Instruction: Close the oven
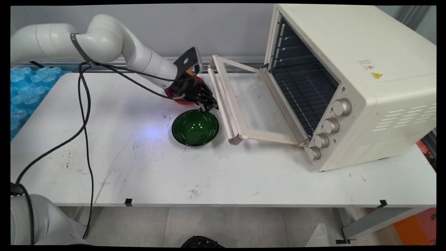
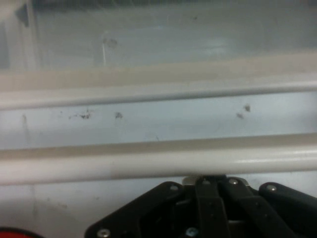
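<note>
Pincer [image 1: 208,107] beside crosswise door handle [image 2: 148,166]

Even, bright overhead light fills the main view. The bench [image 1: 244,174] shows only soft, faint shadows, one at 3 o'clock of the green bowl [image 1: 195,127], whose inside carries small glints. The oven [image 1: 352,83] cavity stays dark. The hand view is dimmer, soft and hazy, with the door handle [image 2: 158,161] up close.

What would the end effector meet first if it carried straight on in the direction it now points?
Most likely the handle bar of the open oven door; it lies right across the end effector in the hand view, though depth is unclear.
</note>
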Available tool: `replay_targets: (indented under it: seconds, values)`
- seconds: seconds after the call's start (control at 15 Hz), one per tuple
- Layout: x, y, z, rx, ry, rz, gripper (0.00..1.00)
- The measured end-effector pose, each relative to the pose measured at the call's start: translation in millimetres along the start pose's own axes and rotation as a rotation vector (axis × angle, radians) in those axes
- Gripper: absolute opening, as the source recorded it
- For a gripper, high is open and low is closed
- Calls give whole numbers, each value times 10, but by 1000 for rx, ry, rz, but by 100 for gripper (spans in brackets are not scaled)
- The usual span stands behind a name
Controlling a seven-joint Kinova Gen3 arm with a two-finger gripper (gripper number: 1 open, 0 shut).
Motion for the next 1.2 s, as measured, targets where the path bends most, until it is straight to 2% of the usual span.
replay_targets:
  seconds: [0.6, 1.2]
  values:
    - [198, 4, -20, 13, 70, 0, 0]
    - [723, -78, -126, 14, 159, 38, 0]
